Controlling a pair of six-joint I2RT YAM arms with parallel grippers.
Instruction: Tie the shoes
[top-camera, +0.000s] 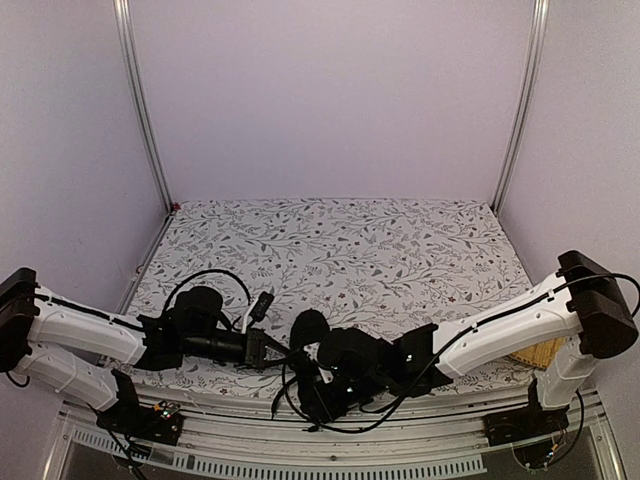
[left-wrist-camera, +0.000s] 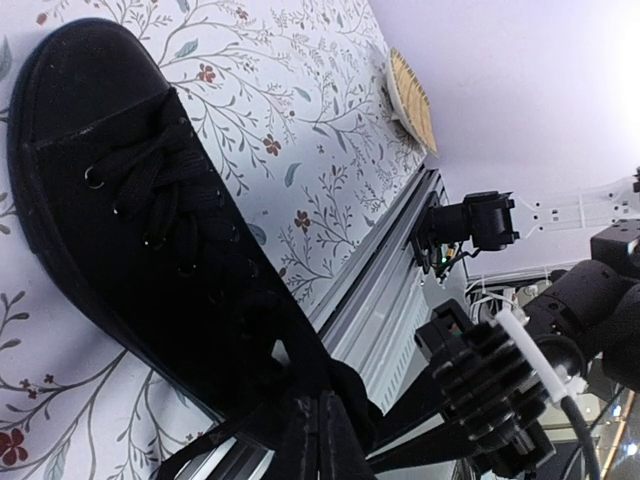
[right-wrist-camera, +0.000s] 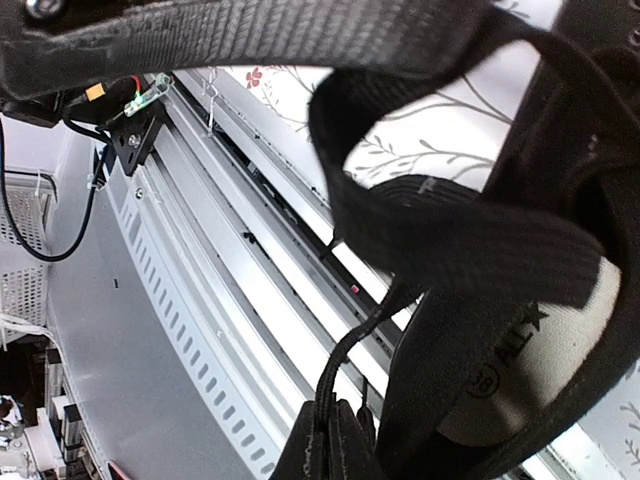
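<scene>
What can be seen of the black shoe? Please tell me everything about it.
The shoe is all black, low-top, seemingly canvas, with a stitched toe cap, small metal eyelets and thin black laces. Its pale insole label shows inside. It lies on the floral cloth, by its near edge. The left gripper and the right gripper each seem shut on the laces.

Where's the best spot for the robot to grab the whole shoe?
Probably the heel rim, coming from the near edge of the table. The shoe lies flat, toe pointing away, so the thin open wall there lets the jaws pinch inside and outside.
</scene>
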